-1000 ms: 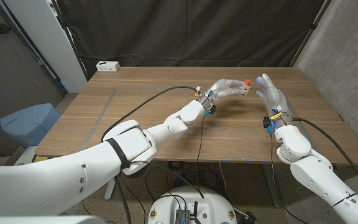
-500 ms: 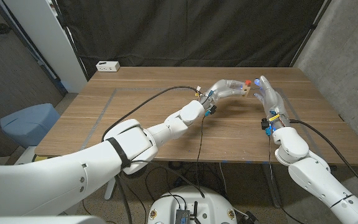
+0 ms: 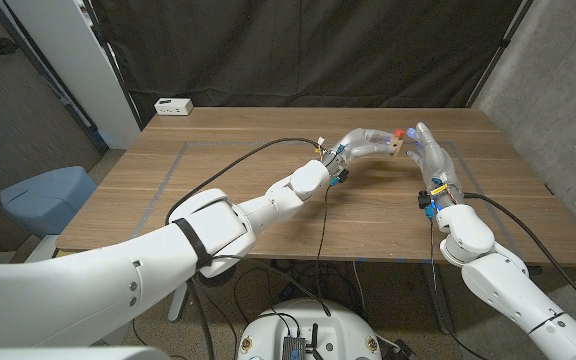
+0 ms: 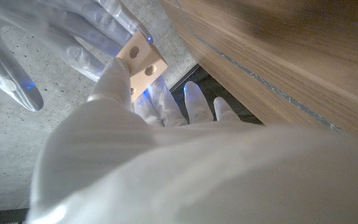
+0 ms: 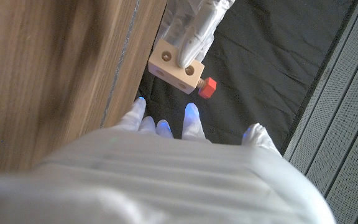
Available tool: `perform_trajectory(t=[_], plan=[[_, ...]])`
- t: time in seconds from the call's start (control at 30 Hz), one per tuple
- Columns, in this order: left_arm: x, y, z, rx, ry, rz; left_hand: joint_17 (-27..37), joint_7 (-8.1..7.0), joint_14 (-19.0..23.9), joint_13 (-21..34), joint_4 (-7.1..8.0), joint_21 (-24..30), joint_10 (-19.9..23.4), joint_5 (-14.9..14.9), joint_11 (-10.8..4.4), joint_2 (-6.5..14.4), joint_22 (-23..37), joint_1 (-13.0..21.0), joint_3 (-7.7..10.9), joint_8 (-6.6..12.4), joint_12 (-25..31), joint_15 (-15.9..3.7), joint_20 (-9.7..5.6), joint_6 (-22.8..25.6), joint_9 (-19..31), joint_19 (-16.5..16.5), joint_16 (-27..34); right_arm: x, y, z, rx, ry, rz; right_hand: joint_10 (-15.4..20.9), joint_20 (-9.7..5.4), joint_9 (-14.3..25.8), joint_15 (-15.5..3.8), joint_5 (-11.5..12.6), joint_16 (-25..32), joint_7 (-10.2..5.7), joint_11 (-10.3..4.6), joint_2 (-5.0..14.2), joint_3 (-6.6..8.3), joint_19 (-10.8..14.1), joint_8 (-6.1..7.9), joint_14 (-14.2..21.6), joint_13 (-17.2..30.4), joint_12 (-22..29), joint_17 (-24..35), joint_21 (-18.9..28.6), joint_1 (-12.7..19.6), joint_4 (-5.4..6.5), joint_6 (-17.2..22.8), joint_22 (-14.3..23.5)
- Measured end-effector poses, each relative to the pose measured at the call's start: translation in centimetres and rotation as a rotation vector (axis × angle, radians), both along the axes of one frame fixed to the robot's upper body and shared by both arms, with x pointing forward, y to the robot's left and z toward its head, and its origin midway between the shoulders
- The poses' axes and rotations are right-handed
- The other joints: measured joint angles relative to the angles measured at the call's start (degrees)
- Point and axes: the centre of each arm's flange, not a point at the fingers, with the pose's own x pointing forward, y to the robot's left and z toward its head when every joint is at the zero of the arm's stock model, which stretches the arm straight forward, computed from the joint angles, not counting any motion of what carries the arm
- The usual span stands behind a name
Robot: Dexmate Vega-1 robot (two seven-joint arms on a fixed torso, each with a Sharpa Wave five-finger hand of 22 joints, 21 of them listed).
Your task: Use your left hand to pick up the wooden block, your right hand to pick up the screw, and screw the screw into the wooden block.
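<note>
Two hands, just right of table centre. Head view: my left hand (image 3: 368,139) holds the pale drilled wooden block (image 3: 395,146) aloft; my right hand (image 3: 430,152), fingers spread and empty, has closed in beside it.

Left wrist view: block (image 4: 142,60) pinched.

Right wrist view: red-headed screw (image 5: 207,87) already seated in block (image 5: 178,70); turning remains, I judge.

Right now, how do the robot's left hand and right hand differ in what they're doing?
The left hand holds the wooden block up off the table; the right hand holds nothing, its fingers spread beside the block. The left hand's fingers wrap the block, while the right hand's reach toward the red screw already sitting in its end. Both are raised above the table, close together.
</note>
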Motion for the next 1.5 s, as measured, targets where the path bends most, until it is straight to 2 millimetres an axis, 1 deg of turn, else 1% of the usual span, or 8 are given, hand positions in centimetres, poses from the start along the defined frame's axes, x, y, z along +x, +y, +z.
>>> perform_trajectory(t=[0.4,0.47,0.87,0.93,1.03,1.2,1.3,1.5], plan=[[0.02,-0.07,-0.10,0.005,0.004,-0.001,0.0,0.00,0.0,0.0,0.00,0.0,0.0,0.0,-0.01,0.0,0.0,0.0,0.00,0.00,0.0,0.00,0.00,0.0,0.0,0.0,0.0,0.14,0.26,-0.07,0.000,0.003,0.008,0.0,0.00,0.0,0.22,0.2,0.0,-0.10,0.00,0.21,0.00,0.0,0.21,-0.2,0.0,0.2,0.0,0.0,-0.2,0.00,0.7,0.0],[0.01,-0.09,-0.11,0.005,0.004,-0.001,0.0,0.00,0.0,0.0,0.00,0.0,0.0,0.0,-0.01,0.0,0.0,0.0,0.00,0.00,0.0,0.00,0.00,0.0,0.0,0.0,0.0,0.14,0.27,-0.09,0.000,0.004,0.009,0.0,0.00,0.0,0.21,0.2,0.0,0.14,0.00,0.21,0.00,0.0,0.21,-0.2,0.0,0.3,-0.1,0.0,-0.2,0.00,0.9,0.0],[-0.10,-0.24,-0.15,0.008,0.001,-0.005,0.0,0.00,0.0,0.0,0.00,0.0,0.0,0.0,-0.01,0.0,0.0,0.0,0.00,0.00,0.0,0.00,0.00,0.0,0.0,0.0,0.0,-0.11,0.25,-0.33,0.005,0.000,0.012,0.2,0.00,0.0,0.21,0.2,0.4,-0.21,-0.22,0.58,0.00,0.0,0.43,-0.2,0.0,0.5,-0.1,0.2,-0.6,0.00,3.3,0.0],[-0.12,-0.27,-0.17,0.009,0.001,-0.006,0.0,0.00,0.0,0.0,0.00,0.0,0.0,-0.1,-0.01,0.0,0.0,0.0,0.00,0.00,0.0,0.00,0.00,0.0,0.0,0.0,0.0,-0.15,0.25,-0.28,0.006,-0.003,0.013,0.2,0.00,0.0,0.04,0.2,0.4,-0.41,-0.22,0.58,0.00,0.0,0.84,0.0,0.0,0.5,-0.1,0.2,-0.6,0.00,3.7,0.0],[-0.23,-0.36,-0.21,0.009,-0.003,-0.010,0.0,0.00,0.0,0.0,0.00,0.0,0.0,-0.2,-0.01,0.0,0.0,0.0,0.00,0.00,0.0,0.00,0.00,0.0,0.0,0.0,0.0,-0.24,0.20,-0.40,0.008,-0.004,0.015,0.2,0.00,0.0,0.00,0.2,0.4,-0.41,-0.22,0.58,0.00,0.0,0.84,0.0,0.0,0.5,-0.1,0.2,-0.6,0.00,4.1,0.0],[-0.35,-0.47,-0.29,0.008,-0.006,-0.014,0.0,0.00,0.0,0.0,0.00,0.0,0.0,-0.2,-0.01,0.0,0.0,0.0,0.00,0.00,0.0,0.00,0.00,0.0,0.0,0.0,0.0,-0.38,0.08,-0.47,0.010,-0.007,0.016,0.5,0.00,0.0,0.00,0.2,0.4,-0.39,-0.53,0.59,0.11,0.0,0.84,0.0,-0.3,0.5,-0.1,0.2,-0.6,-0.11,4.5,0.0],[-0.45,-0.58,-0.33,0.007,-0.008,-0.017,0.0,0.00,0.0,0.0,0.00,0.0,0.0,-0.3,-0.02,0.0,0.0,0.0,0.00,0.00,0.0,0.00,0.00,0.0,0.0,0.0,0.0,-0.42,0.04,-0.47,0.011,-0.009,0.017,0.6,0.00,0.0,-0.07,0.2,0.4,-0.51,-1.07,0.59,0.17,0.0,1.06,0.1,-0.3,0.5,-0.1,0.2,-0.6,-0.17,5.2,0.0],[-0.53,-0.69,-0.42,0.007,-0.009,-0.019,0.0,0.00,0.0,0.0,0.00,0.0,0.0,0.0,-0.02,0.0,0.0,0.0,0.00,0.00,0.0,0.00,0.00,0.0,0.0,0.0,0.0,-0.54,-0.07,-0.54,0.013,-0.011,0.018,0.7,0.00,0.0,-0.30,0.2,0.4,-0.49,-1.36,0.59,0.17,0.0,1.17,0.3,-0.3,0.5,-0.1,0.2,-0.5,-0.17,6.2,0.0]])
